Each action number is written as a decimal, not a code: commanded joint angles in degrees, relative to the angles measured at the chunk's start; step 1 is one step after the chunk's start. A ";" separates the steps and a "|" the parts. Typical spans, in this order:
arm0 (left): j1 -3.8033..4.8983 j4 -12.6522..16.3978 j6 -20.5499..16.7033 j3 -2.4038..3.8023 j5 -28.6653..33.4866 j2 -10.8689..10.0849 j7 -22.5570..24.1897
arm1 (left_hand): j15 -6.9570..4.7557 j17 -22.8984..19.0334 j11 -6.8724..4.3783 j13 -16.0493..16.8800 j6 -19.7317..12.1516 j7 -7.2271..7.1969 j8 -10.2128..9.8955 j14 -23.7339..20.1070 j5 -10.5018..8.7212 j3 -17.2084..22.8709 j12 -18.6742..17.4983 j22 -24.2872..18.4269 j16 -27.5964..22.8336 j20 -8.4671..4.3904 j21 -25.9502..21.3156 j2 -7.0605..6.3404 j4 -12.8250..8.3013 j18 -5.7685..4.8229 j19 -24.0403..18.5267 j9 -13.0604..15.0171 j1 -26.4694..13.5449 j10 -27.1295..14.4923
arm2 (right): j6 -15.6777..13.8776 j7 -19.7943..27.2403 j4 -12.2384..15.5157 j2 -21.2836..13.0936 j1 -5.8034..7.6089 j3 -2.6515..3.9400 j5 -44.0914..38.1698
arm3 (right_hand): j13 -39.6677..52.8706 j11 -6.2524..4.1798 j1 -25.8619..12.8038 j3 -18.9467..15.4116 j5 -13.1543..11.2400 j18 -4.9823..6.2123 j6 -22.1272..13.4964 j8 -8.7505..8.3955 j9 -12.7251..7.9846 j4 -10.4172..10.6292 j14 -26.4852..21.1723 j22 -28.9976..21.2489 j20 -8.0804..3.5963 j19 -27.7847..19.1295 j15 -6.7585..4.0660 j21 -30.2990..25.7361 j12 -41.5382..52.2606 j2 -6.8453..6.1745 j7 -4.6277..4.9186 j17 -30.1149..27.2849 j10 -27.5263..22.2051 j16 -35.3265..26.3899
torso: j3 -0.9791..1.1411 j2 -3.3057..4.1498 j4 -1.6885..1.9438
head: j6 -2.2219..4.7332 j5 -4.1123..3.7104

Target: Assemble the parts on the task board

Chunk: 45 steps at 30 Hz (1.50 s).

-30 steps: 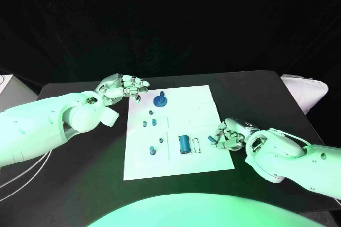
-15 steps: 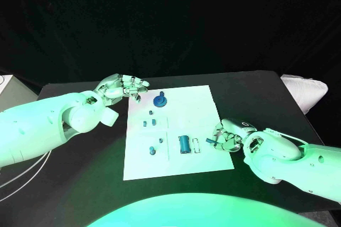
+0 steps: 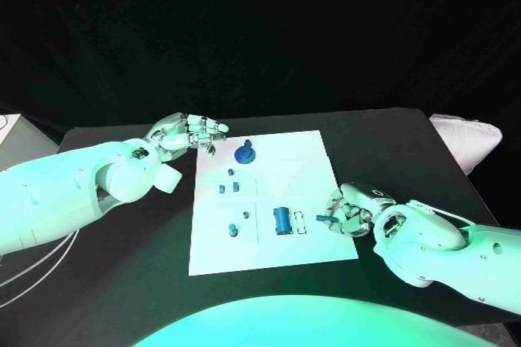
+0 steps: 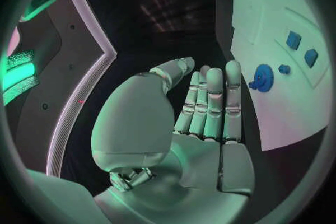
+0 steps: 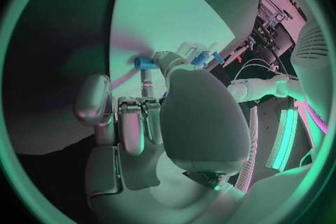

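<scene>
My hands silver: left hand (image 3: pixel 191 131), right hand (image 3: pixel 349 208). My arms white. Task board (image 3: pixel 293 166) plain white. Table (image 3: pixel 412 147) black. Round part (image 3: pixel 245 153) blue; cylinder part (image 3: pixel 282 220) blue; small peg (image 5: pixel 145 64) at my right fingertips blue.

One task board (image 3: pixel 291 155) — two hands (image 3: pixel 193 133) — eight parts (image 3: pixel 245 153)

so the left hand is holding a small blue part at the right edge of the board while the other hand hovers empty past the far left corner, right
Not quite: the hands are swapped. The right hand pinches the small blue part at the task board's right edge, as the head and right wrist views show. The left hand hovers empty past the far left corner.
</scene>
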 commanded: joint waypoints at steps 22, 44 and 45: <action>0.00 0.30 0.81 0.03 0.39 0.10 0.17 | 0.01 0.06 -0.02 0.10 -0.36 0.03 0.38 -0.19 0.35 0.05 0.38 -0.09 0.36 -0.04 -0.25 0.42 0.37 0.85 0.39 0.01 -0.05 -0.44 | -1.45 -1.03 2.53 2.74 1.56 -0.08 11.77 | 14.58 -0.34 -8.58 1.06 -10.28 -0.51 -0.06 1.35 1.00 0.69 5.83 0.89 -0.13 0.67 -0.38 0.62 0.78 0.48 -0.11 14.46 5.56 0.53 | -0.04 0.04 -0.03 | 0.00 -0.06; 0.01 0.31 1.00 0.03 0.39 0.02 -0.09 | 0.02 0.05 -0.03 0.10 -0.37 0.01 0.47 -0.20 0.38 0.10 0.49 -0.09 0.39 -0.03 -0.29 0.52 0.50 0.85 0.41 0.01 -0.12 -0.53 | -0.54 -2.45 -0.16 6.19 0.79 -0.09 13.73 | 15.02 -0.23 -15.54 -1.23 -9.37 -0.55 0.04 1.72 1.03 0.78 5.93 1.25 -0.05 0.85 -0.29 0.65 1.47 2.13 -0.03 14.91 5.93 0.70 | 0.02 0.10 0.00 | 0.00 -0.01; 0.01 0.30 1.00 0.03 0.39 0.03 -0.09 | 0.02 0.05 -0.03 0.10 -0.37 0.01 0.47 -0.20 0.38 0.10 0.49 -0.09 0.39 -0.03 -0.29 0.52 0.50 0.85 0.41 0.01 -0.12 -0.53 | -0.56 -2.40 -0.18 6.25 0.79 -0.09 13.72 | 15.02 -0.23 -15.54 -1.23 -9.37 -0.55 0.04 1.72 1.03 0.78 5.93 1.25 -0.05 0.85 -0.29 0.65 1.47 2.13 -0.03 14.91 5.93 0.70 | 0.02 0.08 -0.01 | 0.00 -0.03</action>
